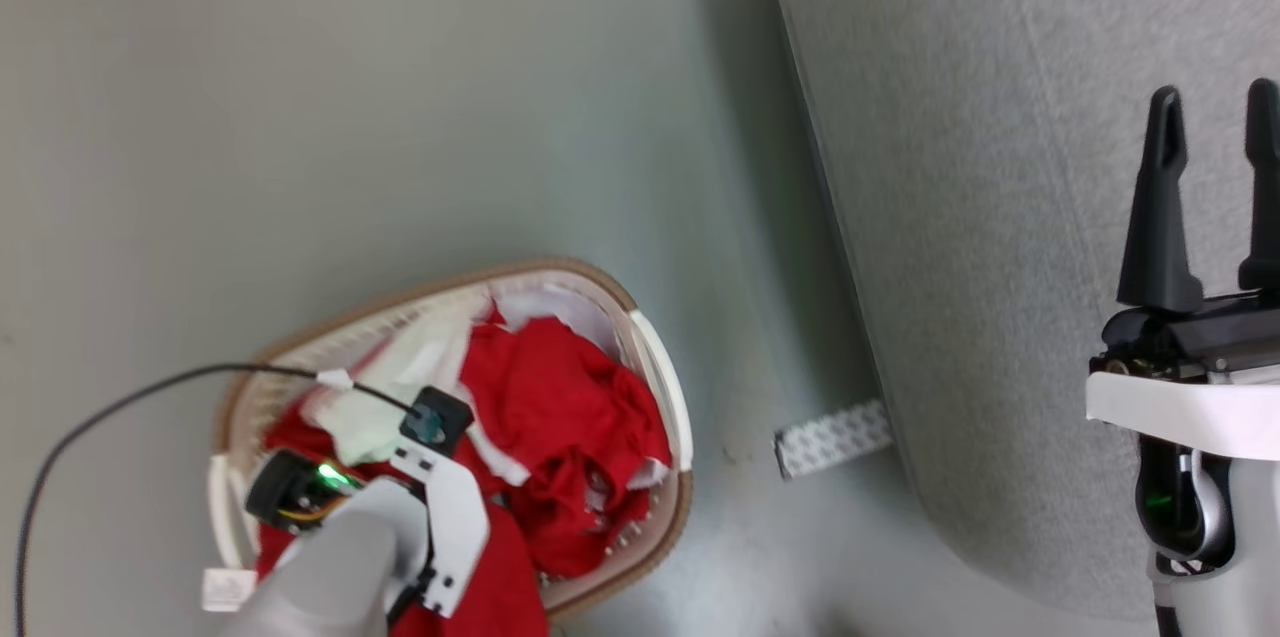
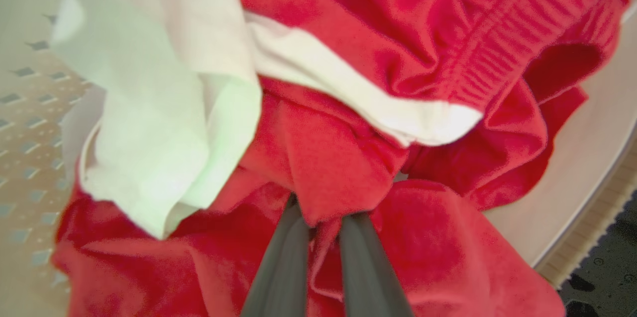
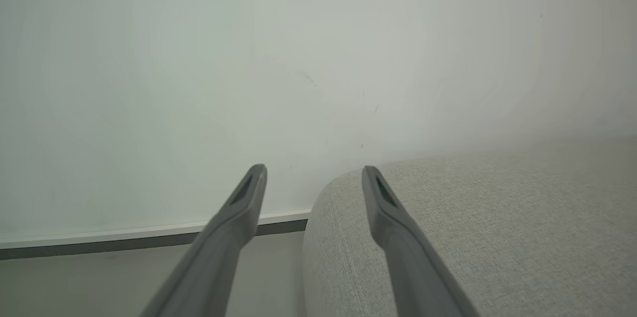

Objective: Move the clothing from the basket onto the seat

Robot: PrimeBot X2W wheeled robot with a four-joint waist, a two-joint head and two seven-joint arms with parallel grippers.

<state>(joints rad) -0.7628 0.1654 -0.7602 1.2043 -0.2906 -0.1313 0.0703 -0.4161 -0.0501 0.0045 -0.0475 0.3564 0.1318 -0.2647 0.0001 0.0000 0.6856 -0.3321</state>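
Observation:
The bright red clothing (image 1: 560, 417) lies crumpled in the oval cream basket (image 1: 660, 367) on the floor at the lower left of the head view. My left arm reaches down into the basket, and in the left wrist view my left gripper (image 2: 323, 215) is shut on a fold of the red clothing (image 2: 338, 158), whose white trim (image 2: 358, 93) runs above the fingers. The light grey seat (image 1: 980, 217) fills the right side. Above the seat my right gripper (image 1: 1215, 102) hangs open with nothing between its fingers (image 3: 249, 192), over the seat's rounded edge (image 3: 473, 227).
A pale white-bluish cloth (image 2: 164, 108) lies on the red garment inside the basket (image 2: 30, 133). A black cable (image 1: 120, 407) runs from my left wrist across the grey floor. A white patterned strip (image 1: 832, 437) lies on the floor between basket and seat. A pale wall (image 3: 249, 83) stands behind the seat.

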